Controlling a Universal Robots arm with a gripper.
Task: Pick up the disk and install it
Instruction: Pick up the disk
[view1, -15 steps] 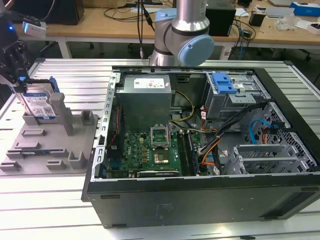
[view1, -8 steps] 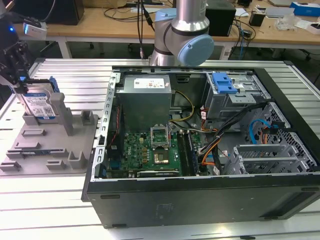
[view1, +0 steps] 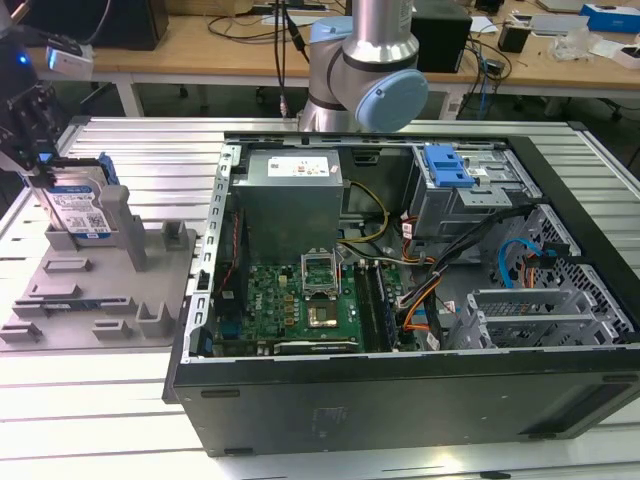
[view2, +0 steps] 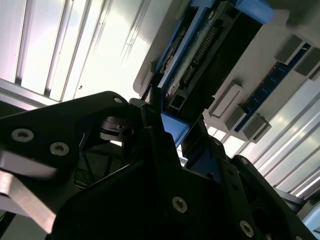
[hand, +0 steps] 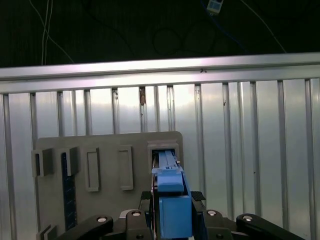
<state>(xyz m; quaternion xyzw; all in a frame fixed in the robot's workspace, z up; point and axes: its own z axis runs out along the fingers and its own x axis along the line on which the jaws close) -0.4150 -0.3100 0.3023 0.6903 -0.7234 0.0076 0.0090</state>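
Observation:
The disk (view1: 80, 208), silver with a white-and-blue label and a blue carrier, stands on edge in a slot of the grey fixture (view1: 95, 295) at the exterior view's left. My gripper (view1: 42, 160) reaches down onto its top edge. In the first wrist view the blue carrier (hand: 170, 190) sits between the black fingers (hand: 154, 200), which press against both its sides, and the disk's lower end is in the fixture's slot (hand: 162, 149). The second wrist view shows the disk (view2: 200, 60) edge-on just beyond the gripper (view2: 170, 131). The gripper is shut on the disk.
The open computer case (view1: 400, 390) lies to the exterior view's right of the fixture, with a motherboard (view1: 300, 300), cables and a drive cage with a blue latch (view1: 447, 165). The arm's base (view1: 365, 70) stands behind the case. All rests on a ribbed metal table (view1: 130, 150).

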